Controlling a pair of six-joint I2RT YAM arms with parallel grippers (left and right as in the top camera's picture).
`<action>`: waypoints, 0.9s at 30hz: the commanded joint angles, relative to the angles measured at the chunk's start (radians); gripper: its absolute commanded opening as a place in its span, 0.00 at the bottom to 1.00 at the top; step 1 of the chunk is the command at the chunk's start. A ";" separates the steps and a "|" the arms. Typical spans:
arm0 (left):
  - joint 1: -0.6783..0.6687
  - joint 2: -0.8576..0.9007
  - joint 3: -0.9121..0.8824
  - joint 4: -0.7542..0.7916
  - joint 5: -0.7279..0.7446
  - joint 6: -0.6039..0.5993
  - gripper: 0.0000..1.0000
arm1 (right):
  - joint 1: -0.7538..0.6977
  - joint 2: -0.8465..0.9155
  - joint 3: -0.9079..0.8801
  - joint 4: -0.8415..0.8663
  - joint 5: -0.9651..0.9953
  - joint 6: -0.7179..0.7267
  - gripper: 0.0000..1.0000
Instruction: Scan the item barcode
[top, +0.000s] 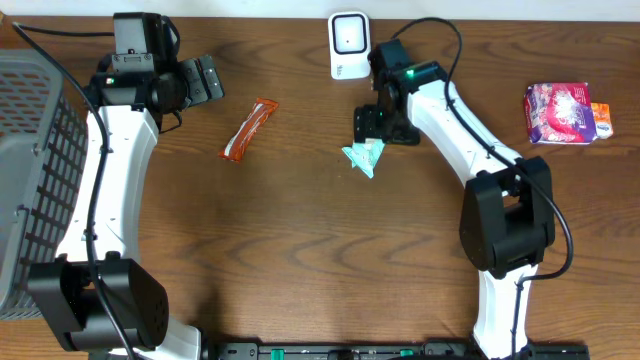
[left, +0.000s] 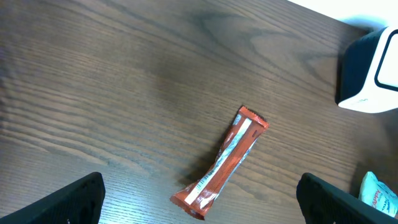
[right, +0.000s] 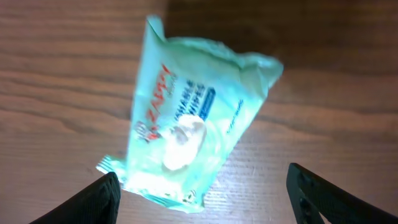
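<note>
Right jaws are wide open, hanging right over the teal wipes pack (right: 186, 124), which lies on the bench (top: 300, 250) just near of the scanner (top: 348, 45). I'd pinch it by the edges so the barcode stays uncovered. Left jaws are open too, above the orange snack bar (left: 221, 165). The basket (top: 30, 170) sits far left, so I don't think anything's blocking.

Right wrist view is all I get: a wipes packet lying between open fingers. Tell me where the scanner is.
Observer: The white scanner stands at the table's far edge, just beyond the right gripper and the wipes packet.
Operator: Report the other arm.
Observer: The left gripper is open and empty, above the table to the left of an orange snack bar.
Operator: Name anything else out there.
Observer: A pink package lies far off to the right.
</note>
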 joint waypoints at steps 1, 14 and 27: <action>0.002 0.011 -0.002 0.000 -0.008 0.005 0.98 | 0.000 -0.001 -0.070 0.024 -0.006 0.050 0.80; 0.002 0.011 -0.002 0.000 -0.008 0.005 0.98 | 0.002 -0.001 -0.316 0.439 -0.142 0.161 0.55; 0.002 0.011 -0.002 0.000 -0.008 0.005 0.98 | -0.005 -0.003 -0.148 0.407 -0.140 0.122 0.05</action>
